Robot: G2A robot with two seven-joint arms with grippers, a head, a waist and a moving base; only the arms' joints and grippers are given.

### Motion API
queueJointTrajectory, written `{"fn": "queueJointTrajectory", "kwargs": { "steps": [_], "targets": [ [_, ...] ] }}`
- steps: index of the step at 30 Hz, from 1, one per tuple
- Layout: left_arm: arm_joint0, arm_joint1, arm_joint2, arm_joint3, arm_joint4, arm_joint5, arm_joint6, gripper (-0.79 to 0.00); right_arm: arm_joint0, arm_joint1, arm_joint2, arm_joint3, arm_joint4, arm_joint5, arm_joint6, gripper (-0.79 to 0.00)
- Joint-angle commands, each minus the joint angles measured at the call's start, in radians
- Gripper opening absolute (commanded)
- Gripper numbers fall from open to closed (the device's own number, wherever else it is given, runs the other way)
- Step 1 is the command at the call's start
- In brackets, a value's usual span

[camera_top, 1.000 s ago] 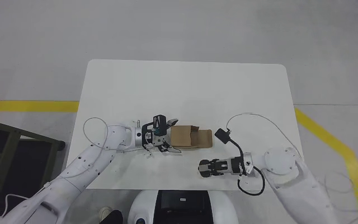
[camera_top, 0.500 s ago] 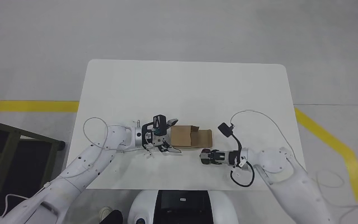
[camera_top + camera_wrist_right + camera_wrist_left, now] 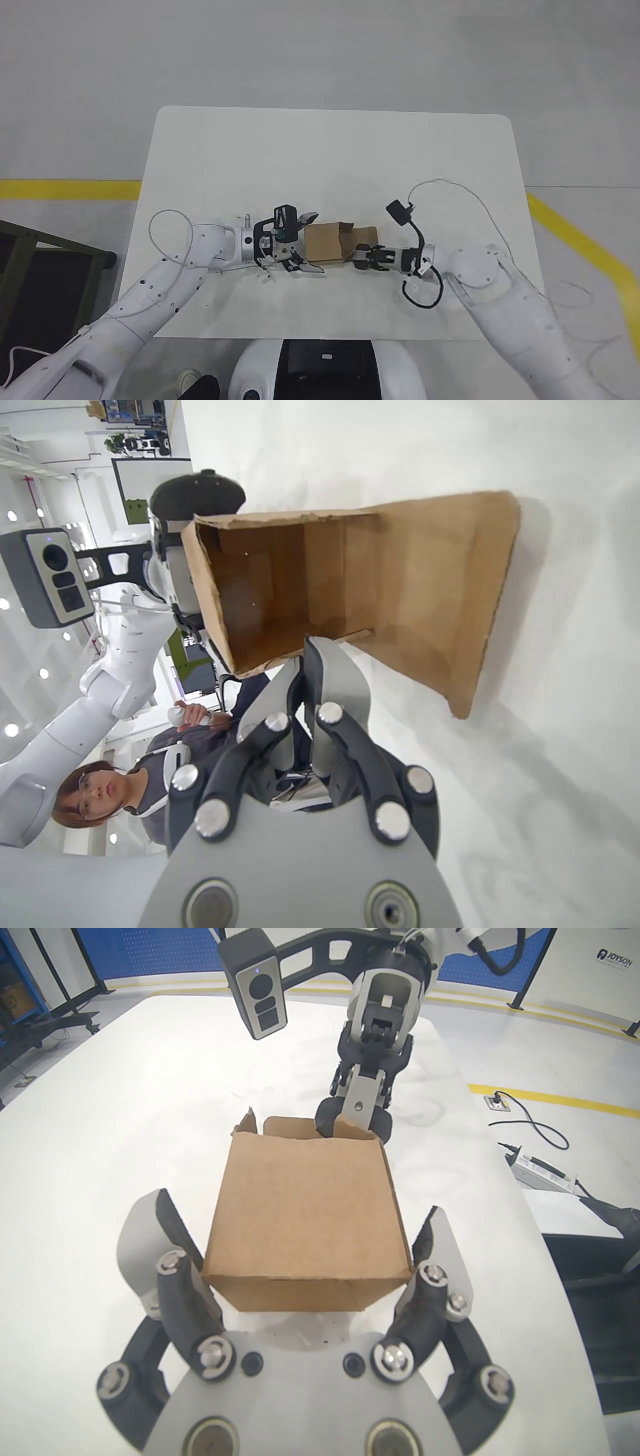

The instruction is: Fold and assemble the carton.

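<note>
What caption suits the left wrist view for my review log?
Open left gripper flanks the brown cardboard carton on a white table; the shut right gripper meets its far flap.

The right gripper (image 3: pixel 311 648), fingers pressed close together, has its tips at the near lip of the brown carton (image 3: pixel 280 585), which lies on its side on the white table (image 3: pixel 550 775), open end toward the camera, one wide flap (image 3: pixel 450 600) spread out, the left arm (image 3: pixel 125 680) behind it.

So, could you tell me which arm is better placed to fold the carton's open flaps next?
Probably right: the right tool, shut, sits at the carton's open end beside the flaps; the left tool, open, straddles the other end.
</note>
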Motion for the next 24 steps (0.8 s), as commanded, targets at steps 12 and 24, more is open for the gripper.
{"fn": "queueJointTrajectory", "kwargs": {
  "steps": [12,24],
  "targets": [
    [0.000,0.000,0.000,0.000,0.000,0.000,0.000,0.000,0.087,-0.039,-0.087,0.110,0.066,-0.071,-0.014,-0.785],
    [0.000,0.000,0.000,0.000,0.000,0.000,0.000,0.000,0.141,-0.075,-0.158,0.189,0.108,-0.109,-0.028,-0.785]
  ]
}}
